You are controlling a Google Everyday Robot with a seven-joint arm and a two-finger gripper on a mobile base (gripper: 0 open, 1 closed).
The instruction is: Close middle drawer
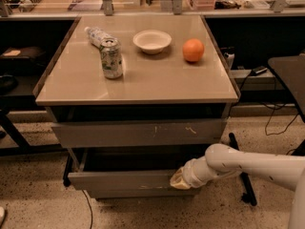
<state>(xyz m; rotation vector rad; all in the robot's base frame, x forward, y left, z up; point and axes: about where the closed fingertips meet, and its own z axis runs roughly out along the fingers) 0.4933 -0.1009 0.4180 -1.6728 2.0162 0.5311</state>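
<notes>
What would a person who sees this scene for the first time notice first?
A white robot arm reaches in from the right, its gripper at the front of the open middle drawer, low under the table. Next comes the bright orange on the right rear of the tabletop, with a white bowl and a soda can to its left.

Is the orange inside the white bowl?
No, the orange sits on the tabletop beside the bowl, while the gripper is down at the front of the middle drawer.
</notes>
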